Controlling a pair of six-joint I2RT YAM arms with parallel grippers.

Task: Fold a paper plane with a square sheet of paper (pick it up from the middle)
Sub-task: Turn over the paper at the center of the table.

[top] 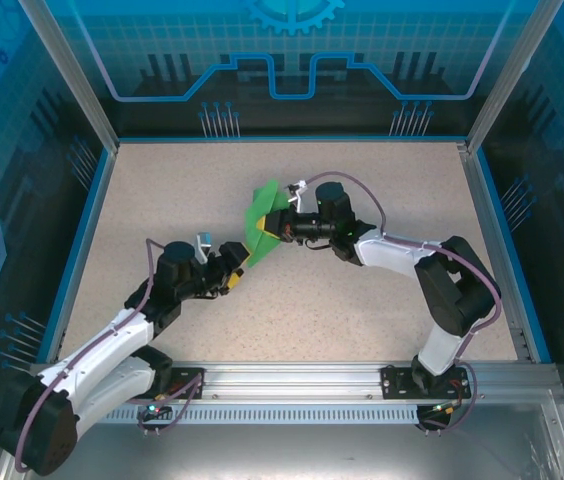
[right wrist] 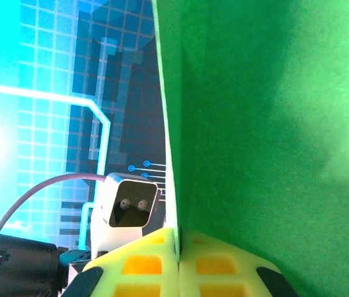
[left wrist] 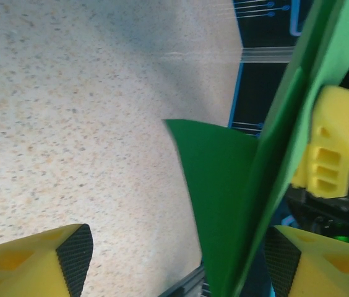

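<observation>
above mid-table, folded green paper (top: 260, 226) tight in the right claw (right wrist: 179, 247), left claw (top: 238, 266) wide open

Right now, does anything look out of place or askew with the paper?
Yes: the green paper sheet hangs tilted and bent above the table, pinched on edge by the right jaws, its lower corner between the open left jaws.
</observation>
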